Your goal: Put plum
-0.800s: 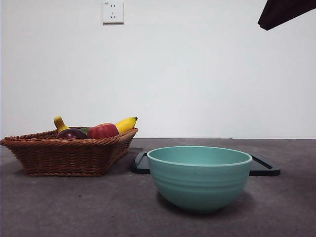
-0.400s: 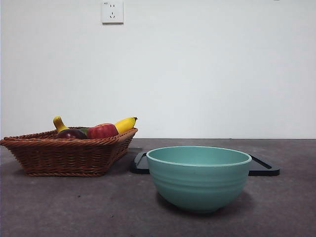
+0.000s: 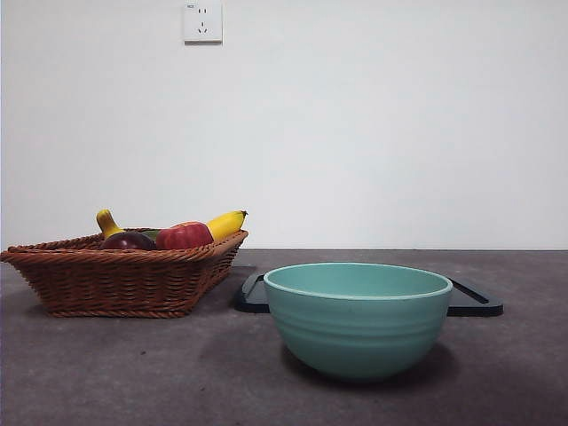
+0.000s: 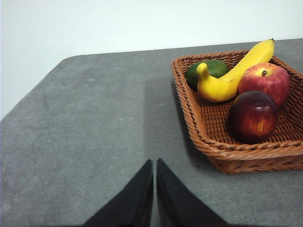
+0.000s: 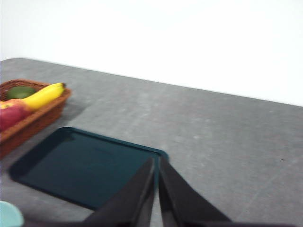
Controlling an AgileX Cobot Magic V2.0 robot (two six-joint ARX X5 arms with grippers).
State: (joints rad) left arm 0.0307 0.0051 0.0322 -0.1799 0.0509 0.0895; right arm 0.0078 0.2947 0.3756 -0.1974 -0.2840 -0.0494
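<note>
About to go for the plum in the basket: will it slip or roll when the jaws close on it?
The plum is round and glossy, so it may slip in a shallow pinch. Pushed, it would probably roll little: it sits against the apple and near the wicker basket's wall. It looks firm, though that is a guess.

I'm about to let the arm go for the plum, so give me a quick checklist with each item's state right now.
1. Plum in the basket, uncovered from above: ok.
2. Not confused with the brighter red apple touching it: ok.
3. Left gripper open for a grasp: not ok, jaws shut, off to the side of the basket.
4. Right gripper out of the way: ok, shut, short of the dark tray.
5. Green bowl empty and upright: cannot tell the inside from the front view.
</note>
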